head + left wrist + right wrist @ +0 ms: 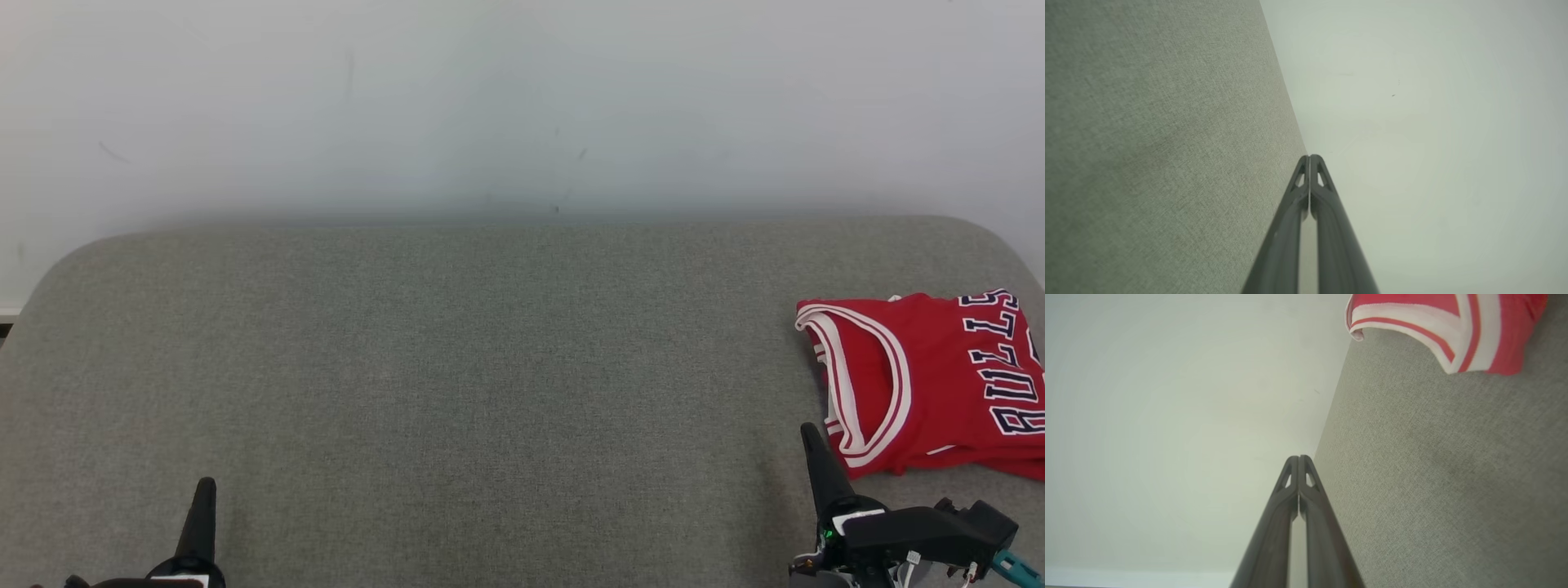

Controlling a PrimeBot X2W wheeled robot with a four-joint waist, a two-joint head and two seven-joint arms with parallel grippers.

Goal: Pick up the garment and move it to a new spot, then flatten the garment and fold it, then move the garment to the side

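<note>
Across the grey fabric tabletop [457,367], the red garment [939,384] lies in a compact fold at the right edge, so the task looks all but finished; the right hand [811,434] beside it and the left hand [206,490] at the near left are both closed and empty.

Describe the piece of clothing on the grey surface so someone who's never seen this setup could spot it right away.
Start at the wide grey cloth-covered surface against the pale wall. Near its right edge lies the jersey, loosely folded. It is bright red with white striped trim and dark, white-edged letters, unlike the plain grey cloth around it.
</note>
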